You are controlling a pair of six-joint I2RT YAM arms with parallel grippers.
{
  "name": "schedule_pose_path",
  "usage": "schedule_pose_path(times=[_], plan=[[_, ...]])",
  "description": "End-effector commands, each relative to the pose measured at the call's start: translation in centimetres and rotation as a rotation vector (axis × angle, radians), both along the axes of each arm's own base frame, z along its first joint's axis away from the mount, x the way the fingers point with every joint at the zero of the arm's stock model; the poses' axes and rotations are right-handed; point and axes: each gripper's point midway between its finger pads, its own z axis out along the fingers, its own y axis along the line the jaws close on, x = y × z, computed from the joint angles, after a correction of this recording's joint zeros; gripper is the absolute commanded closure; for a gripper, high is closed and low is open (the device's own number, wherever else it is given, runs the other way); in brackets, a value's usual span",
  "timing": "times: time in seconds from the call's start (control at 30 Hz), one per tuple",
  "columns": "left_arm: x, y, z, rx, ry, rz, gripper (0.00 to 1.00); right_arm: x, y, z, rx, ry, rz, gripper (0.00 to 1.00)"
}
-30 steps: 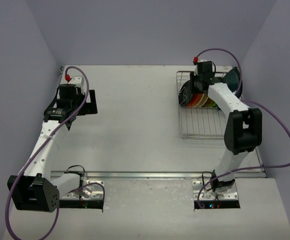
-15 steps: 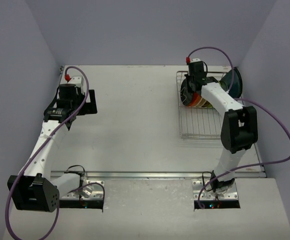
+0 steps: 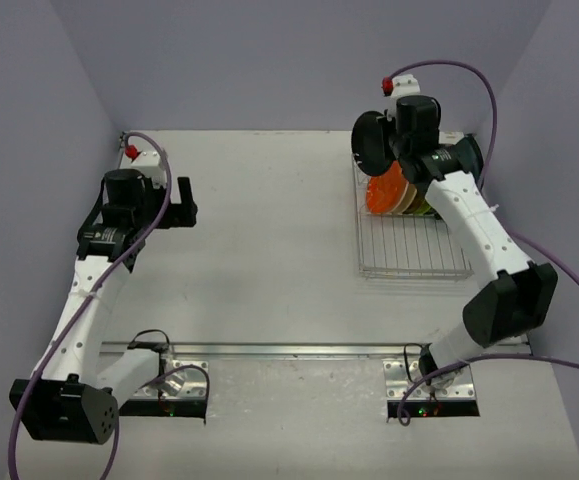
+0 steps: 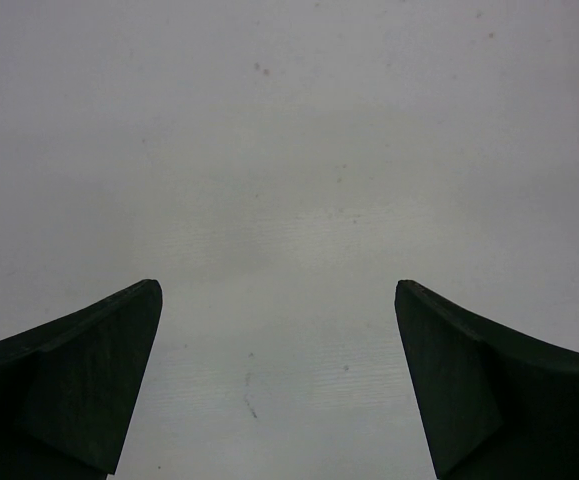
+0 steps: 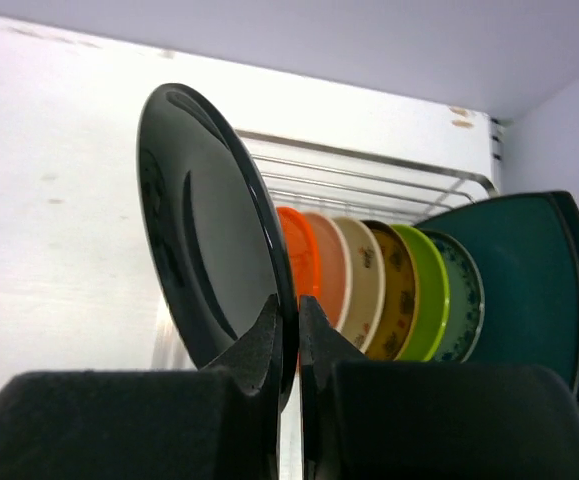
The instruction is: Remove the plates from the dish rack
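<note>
My right gripper [image 3: 387,145] [image 5: 288,310] is shut on the rim of a black plate [image 3: 371,137] [image 5: 209,230] and holds it on edge, raised above the far left of the dish rack [image 3: 409,250] [image 5: 369,170]. Several plates stand upright in the rack: orange [image 3: 386,187] [image 5: 297,255], cream [image 5: 365,275], yellow [image 5: 399,290], green [image 5: 427,290], and the large dark-teal plate [image 5: 524,280] at the far end. My left gripper [image 3: 181,202] [image 4: 279,300] is open and empty over bare table on the left.
The white table [image 3: 269,250] runs between the arms. Grey walls close it in at the back and sides. A metal rail [image 3: 309,349] runs along the near edge by the arm bases.
My right gripper has lifted the black plate up out of the rack's left end. My left arm has risen slightly.
</note>
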Motion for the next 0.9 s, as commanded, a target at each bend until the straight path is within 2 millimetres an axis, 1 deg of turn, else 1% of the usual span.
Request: schedule_pose_path(times=[0.0, 0.07, 0.13, 0.17, 0.23, 0.27, 0.33, 0.5, 0.63, 0.67, 0.73, 0.77, 0.87], plan=[[0.1, -5.0, 5.9, -0.134, -0.211, -0.273, 0.00, -2.6, 4.2, 6.3, 0.198, -0.112, 0.209, 1.00], [-0.9, -8.2, 7.5, -0.242, -0.251, -0.439, 0.00, -4.9, 7.1, 5.7, 0.307, -0.052, 0.355, 1.00], [-2.2, -10.9, 9.1, -0.358, -0.279, -0.581, 0.00, -7.1, 9.8, 5.0, 0.418, 0.013, 0.488, 1.00], [-2.7, -12.0, 9.9, -0.420, -0.287, -0.635, 0.00, -8.4, 11.5, 4.5, 0.483, 0.058, 0.571, 1.00], [-2.8, -13.4, 10.4, -0.517, -0.261, -0.690, 0.03, -10.5, 13.5, 3.9, 0.585, 0.124, 0.673, 1.00], [-3.0, -14.5, 10.5, -0.551, -0.231, -0.724, 0.05, -11.5, 14.4, 4.0, 0.631, 0.152, 0.729, 1.00], [-3.0, -16.2, 10.4, -0.590, -0.181, -0.769, 0.08, -12.4, 15.4, 4.1, 0.686, 0.185, 0.777, 1.00], [-3.0, -19.6, 10.0, -0.596, -0.128, -0.844, 0.10, -14.0, 17.4, 4.0, 0.708, 0.227, 0.869, 1.00], [-2.4, -20.9, 8.5, -0.572, -0.079, -0.847, 0.13, -15.0, 18.9, 4.1, 0.716, 0.248, 0.931, 1.00], [-2.1, -21.3, 7.9, -0.543, -0.068, -0.837, 0.14, -15.1, 19.1, 4.1, 0.720, 0.255, 0.938, 1.00], [-1.8, -21.9, 6.8, -0.508, -0.041, -0.821, 0.21, -15.5, 19.6, 4.0, 0.725, 0.267, 0.958, 1.00], [-1.5, -21.8, 6.5, -0.499, -0.038, -0.810, 0.25, -15.6, 19.8, 4.0, 0.726, 0.270, 0.964, 1.00], [-0.7, -21.5, 5.6, -0.486, -0.022, -0.761, 0.54, -15.6, 20.0, 3.6, 0.725, 0.281, 0.960, 1.00]])
